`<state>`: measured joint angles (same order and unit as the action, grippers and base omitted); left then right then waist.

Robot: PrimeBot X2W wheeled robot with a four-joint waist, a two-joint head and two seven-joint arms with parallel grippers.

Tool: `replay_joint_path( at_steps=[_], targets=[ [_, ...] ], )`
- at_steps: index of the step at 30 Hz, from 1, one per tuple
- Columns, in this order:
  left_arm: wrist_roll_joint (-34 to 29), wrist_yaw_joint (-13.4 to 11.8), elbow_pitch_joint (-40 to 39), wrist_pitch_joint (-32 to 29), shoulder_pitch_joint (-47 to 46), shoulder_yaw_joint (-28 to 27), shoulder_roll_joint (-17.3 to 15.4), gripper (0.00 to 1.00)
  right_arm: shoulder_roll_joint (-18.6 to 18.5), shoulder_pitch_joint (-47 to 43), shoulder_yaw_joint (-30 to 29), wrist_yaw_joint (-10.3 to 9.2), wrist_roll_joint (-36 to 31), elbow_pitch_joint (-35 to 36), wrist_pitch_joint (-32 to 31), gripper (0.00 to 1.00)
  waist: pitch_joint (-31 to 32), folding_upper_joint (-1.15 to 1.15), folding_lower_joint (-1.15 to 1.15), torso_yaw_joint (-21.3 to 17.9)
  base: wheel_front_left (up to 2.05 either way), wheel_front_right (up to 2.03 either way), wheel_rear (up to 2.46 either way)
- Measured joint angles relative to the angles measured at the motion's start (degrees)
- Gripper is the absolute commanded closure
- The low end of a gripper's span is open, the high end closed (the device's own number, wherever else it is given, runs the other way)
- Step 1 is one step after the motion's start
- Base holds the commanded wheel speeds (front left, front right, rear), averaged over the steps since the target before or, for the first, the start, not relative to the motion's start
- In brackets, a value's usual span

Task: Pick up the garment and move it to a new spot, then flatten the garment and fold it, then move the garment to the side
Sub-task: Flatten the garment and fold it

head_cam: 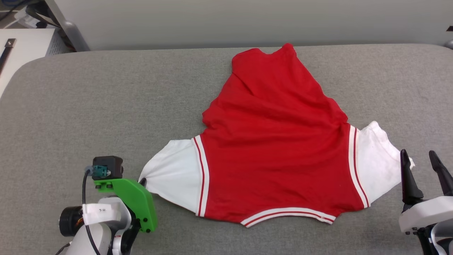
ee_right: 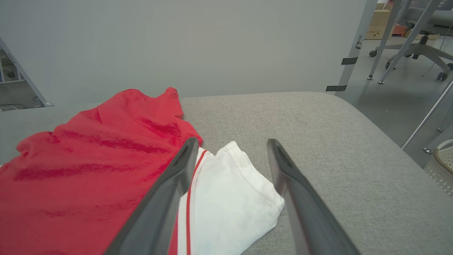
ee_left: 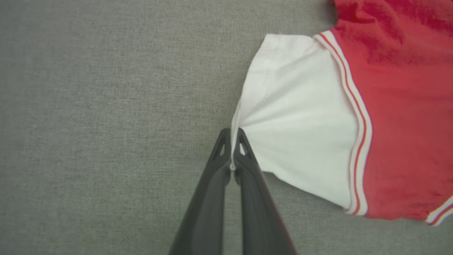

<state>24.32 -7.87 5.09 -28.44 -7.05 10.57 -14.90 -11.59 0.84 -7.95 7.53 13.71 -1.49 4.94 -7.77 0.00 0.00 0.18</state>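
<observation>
The wide grey fabric-covered desk (head_cam: 106, 106) carries the red jersey garment (head_cam: 276, 148) with white short sleeves. It lies spread right of centre, sleeves and striped trim on the near side, narrowing toward the far edge. The left gripper (ee_left: 231, 136) reaches in low from the near left, jaws pinched on the left white sleeve (head_cam: 173, 170) tip. The right gripper (head_cam: 419, 156) points far, jaws apart at the right white sleeve (ee_right: 233, 191).
</observation>
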Motion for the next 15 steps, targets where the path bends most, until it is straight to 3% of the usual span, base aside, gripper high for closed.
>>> replay_joint_path(
  at_steps=[6,15],
  targets=[
    [0.96,-0.16,-6.01,-1.97,2.11,-0.76,-1.42,1.0,-1.64,-1.7,-1.41,0.0,-0.49,-0.65,-9.06,0.0,1.39,0.0,0.0,2.23,0.0,0.0,0.0],
    [4.09,-0.46,-15.71,-7.54,7.05,-0.04,-1.94,1.0,-5.5,-1.18,-4.81,0.0,-0.52,-2.1,-32.4,0.0,0.56,0.0,0.0,4.26,0.0,0.0,0.0]
  ],
)
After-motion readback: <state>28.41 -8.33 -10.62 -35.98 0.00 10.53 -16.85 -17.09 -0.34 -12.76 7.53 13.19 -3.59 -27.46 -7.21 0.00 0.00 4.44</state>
